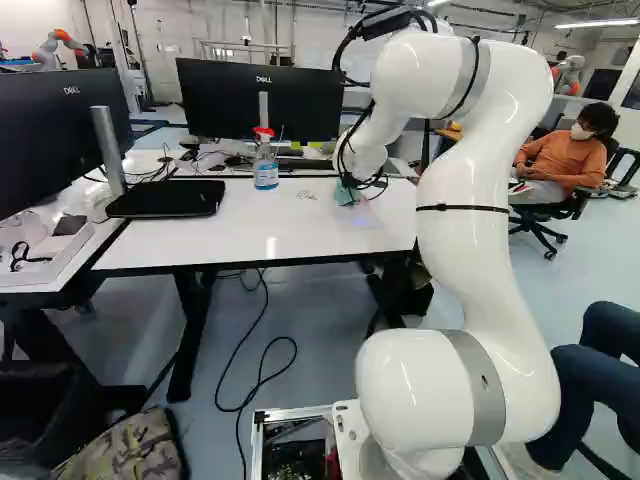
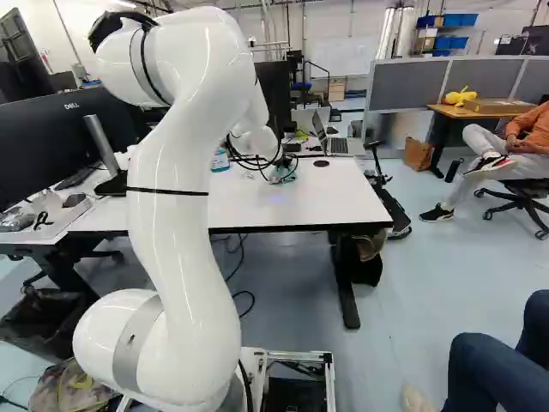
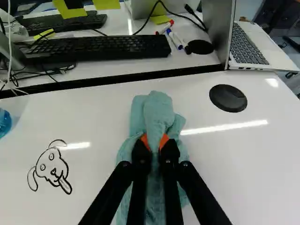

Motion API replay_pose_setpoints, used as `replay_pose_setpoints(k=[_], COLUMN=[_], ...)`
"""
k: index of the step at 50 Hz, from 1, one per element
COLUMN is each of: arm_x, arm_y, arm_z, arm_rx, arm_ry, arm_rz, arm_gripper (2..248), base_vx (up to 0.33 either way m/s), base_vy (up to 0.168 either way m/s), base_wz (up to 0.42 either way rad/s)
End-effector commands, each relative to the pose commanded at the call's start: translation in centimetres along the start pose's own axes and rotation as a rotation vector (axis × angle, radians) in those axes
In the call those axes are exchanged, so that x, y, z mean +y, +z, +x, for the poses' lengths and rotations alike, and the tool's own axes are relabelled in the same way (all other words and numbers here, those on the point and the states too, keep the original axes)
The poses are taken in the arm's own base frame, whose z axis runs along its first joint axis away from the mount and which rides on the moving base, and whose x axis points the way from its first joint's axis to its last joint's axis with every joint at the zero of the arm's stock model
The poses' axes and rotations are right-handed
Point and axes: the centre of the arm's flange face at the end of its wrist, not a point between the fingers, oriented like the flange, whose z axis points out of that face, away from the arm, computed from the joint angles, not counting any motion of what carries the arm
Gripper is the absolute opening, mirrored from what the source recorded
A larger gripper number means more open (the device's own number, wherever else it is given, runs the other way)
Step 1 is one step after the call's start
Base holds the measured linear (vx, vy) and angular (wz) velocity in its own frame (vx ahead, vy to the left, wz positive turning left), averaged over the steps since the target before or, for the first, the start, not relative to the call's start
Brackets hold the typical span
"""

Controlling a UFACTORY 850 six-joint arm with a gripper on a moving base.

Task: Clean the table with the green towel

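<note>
In the left base view the green towel (image 1: 346, 194) lies on the white table (image 1: 300, 222), with the gripper (image 1: 352, 184) above it, largely hidden by cables. The wrist view shows the gripper (image 3: 155, 144) shut on the green towel (image 3: 157, 112), a bunched fold pinched between its orange pads. The rest of the cloth spreads around and under the fingers on the tabletop. A black line drawing of a dog's face (image 3: 50, 168) is on the table to one side of the towel, apart from it.
A bottle with a red cap (image 1: 265, 165) stands on the table near the drawing. A round black desk cap (image 3: 228, 98) sits on the drawing's opposite side. Beyond the table edge are keyboards (image 3: 98, 48), markers and a laptop (image 3: 248, 43). A person's legs (image 1: 600, 375) are close at the right.
</note>
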Motion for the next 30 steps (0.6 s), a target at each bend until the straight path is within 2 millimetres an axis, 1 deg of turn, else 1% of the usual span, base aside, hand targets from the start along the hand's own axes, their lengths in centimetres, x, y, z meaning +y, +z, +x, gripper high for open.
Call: replay_pose_setpoints(k=[16, 30], arm_x=[0.00, 0.00], arm_y=[0.00, 0.00], arm_z=[-0.18, -0.02], arm_rx=[-0.020, -0.002], arm_ry=[0.000, 0.000], arm_rz=[0.000, 0.000], arm_gripper=[37, 37], base_vx=[0.000, 0.000], base_vy=[0.000, 0.000], base_wz=[0.000, 0.000])
